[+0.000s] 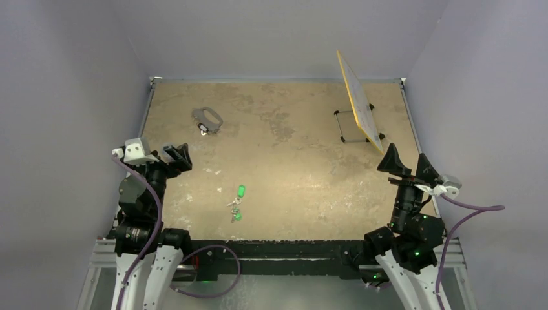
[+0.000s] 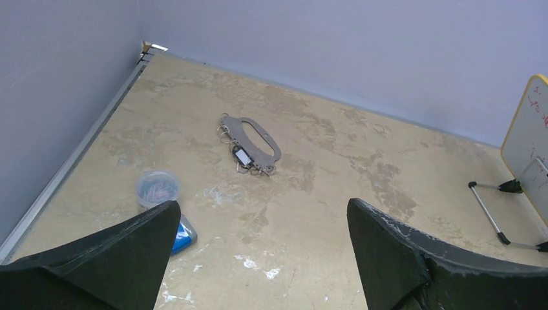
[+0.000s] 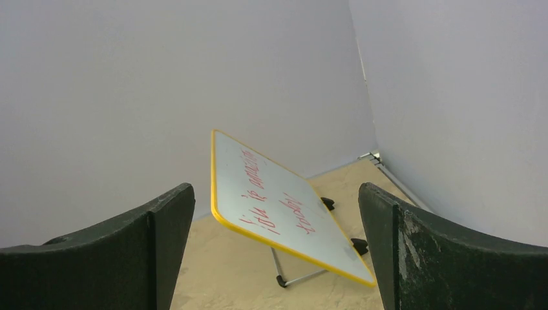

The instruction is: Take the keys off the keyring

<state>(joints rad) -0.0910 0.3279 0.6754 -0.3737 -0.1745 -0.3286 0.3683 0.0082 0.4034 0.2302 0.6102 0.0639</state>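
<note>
The keyring [image 1: 217,119] [image 2: 271,152], a pale grey oval loop, lies flat on the far-left part of the table [image 1: 310,168]. The keys [image 1: 204,128] [image 2: 242,157], tiny and silver, one black-headed, are bunched along its near side.

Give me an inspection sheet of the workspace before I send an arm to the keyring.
Surface: tan table, worn in pale patches.
Job's things: keyring lies flat at far left; keys bunched along one side.
Clutter: green-tagged key bunch near centre front; whiteboard on its stand far right; clear tub and blue item by the left edge.
Grippers: left gripper and right gripper raised, jaws open, empty.
Cables: purple cables trail from both wrists to the bases.
Surroundings: plain grey walls on three sides.
</note>
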